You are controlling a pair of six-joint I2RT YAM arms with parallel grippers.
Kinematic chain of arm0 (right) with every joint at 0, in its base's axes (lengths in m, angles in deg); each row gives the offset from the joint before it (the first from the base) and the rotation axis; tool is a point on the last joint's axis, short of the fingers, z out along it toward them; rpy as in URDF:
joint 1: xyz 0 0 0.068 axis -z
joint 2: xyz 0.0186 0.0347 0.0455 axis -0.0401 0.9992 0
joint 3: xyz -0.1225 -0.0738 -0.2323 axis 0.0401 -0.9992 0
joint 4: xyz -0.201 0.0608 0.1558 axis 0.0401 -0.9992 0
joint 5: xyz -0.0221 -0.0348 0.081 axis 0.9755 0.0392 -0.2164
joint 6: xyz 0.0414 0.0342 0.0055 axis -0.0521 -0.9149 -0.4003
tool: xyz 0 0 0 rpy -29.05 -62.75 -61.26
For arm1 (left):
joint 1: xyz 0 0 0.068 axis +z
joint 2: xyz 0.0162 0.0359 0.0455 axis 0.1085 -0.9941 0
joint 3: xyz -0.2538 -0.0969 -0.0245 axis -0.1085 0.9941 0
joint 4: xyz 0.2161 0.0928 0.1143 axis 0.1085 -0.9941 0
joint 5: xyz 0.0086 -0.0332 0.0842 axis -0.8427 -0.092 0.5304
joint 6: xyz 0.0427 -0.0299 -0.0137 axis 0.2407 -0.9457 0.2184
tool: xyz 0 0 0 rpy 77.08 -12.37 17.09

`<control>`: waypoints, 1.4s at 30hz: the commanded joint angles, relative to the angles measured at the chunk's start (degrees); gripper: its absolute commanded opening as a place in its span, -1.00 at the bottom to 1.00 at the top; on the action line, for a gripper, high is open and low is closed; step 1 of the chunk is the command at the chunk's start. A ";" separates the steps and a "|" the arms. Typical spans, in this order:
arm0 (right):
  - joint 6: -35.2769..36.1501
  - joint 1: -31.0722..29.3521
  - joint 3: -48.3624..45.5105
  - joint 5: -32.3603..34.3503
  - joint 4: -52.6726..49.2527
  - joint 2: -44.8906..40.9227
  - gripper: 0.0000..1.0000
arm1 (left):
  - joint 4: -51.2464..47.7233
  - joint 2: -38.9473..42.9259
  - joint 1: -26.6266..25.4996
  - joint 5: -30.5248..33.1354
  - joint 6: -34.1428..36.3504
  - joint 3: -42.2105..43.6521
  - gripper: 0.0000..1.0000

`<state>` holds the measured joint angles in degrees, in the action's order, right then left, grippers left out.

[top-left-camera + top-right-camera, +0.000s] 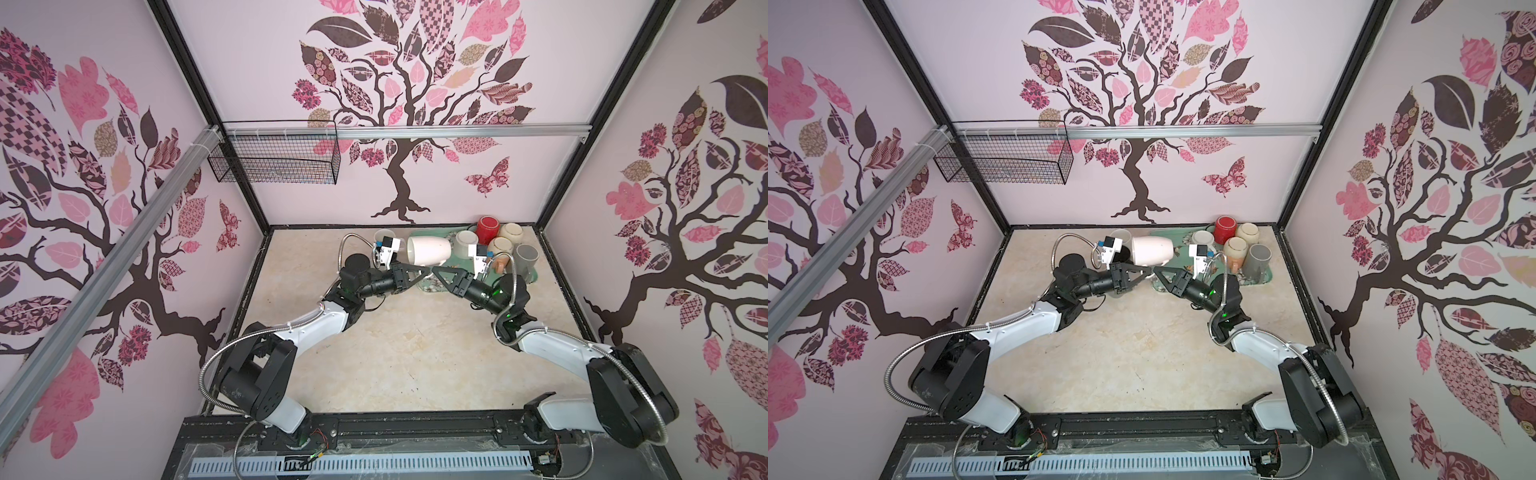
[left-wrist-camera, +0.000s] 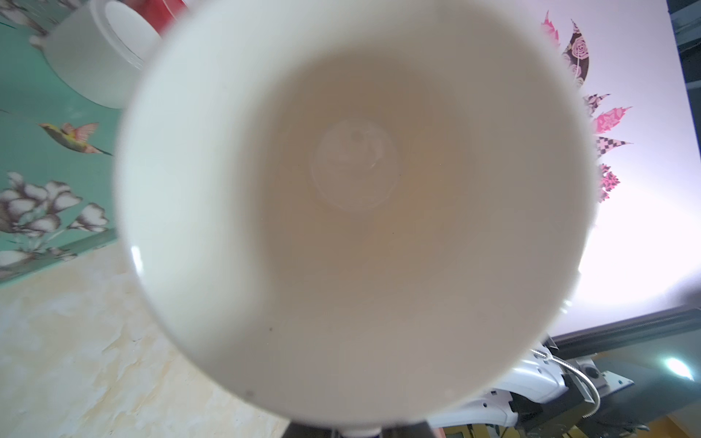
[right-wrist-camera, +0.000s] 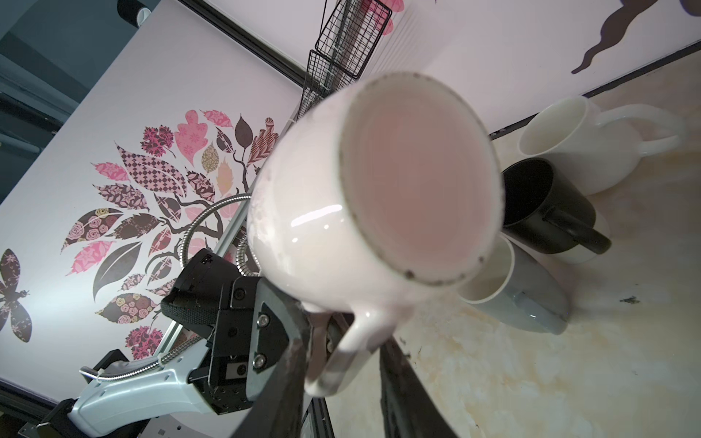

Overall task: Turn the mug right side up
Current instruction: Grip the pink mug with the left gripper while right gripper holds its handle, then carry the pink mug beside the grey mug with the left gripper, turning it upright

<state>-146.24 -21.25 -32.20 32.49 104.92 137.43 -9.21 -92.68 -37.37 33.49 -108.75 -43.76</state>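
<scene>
Currently aloft: white mug (image 1: 430,249), lying on its side just above both sets of fingertips, clear of the tabletop (image 1: 395,353).
Mouth: faces back along the left gripper (image 1: 424,272) and fills that wrist's view.
Base: faces back along the right gripper (image 1: 437,272).
Handle (image 3: 341,360): hangs down from the body to where the two grippers' tips nearly meet.
Left gripper state: narrow, pinched on the handle close to the rim.
Right gripper state: fingers flank the handle with room to spare, opening.
Past the right gripper: green tray (image 1: 536,275) carrying a red mug (image 1: 487,227), a grey mug (image 1: 525,257) and beige ones, close together.
Past the left gripper: black mug (image 3: 546,204) and a second white mug (image 3: 569,148), both upright on the tabletop.
</scene>
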 commanded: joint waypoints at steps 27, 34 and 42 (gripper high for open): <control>19.13 0.13 7.09 4.03 -29.32 -10.58 -0.17 | -68.05 39.69 1.49 44.39 19.87 10.43 -1.00; 19.26 1.09 6.88 3.96 -31.09 -11.41 -0.17 | -69.21 32.86 -6.70 51.62 9.59 11.54 -1.00; 19.82 2.79 5.57 3.69 -33.39 -13.18 -0.15 | -65.80 22.89 -8.25 51.30 1.98 8.07 -1.00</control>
<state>-127.75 -19.09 -27.08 36.19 72.23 126.72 -80.07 -68.77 -45.39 82.36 -102.79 -32.20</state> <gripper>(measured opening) 0.425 0.143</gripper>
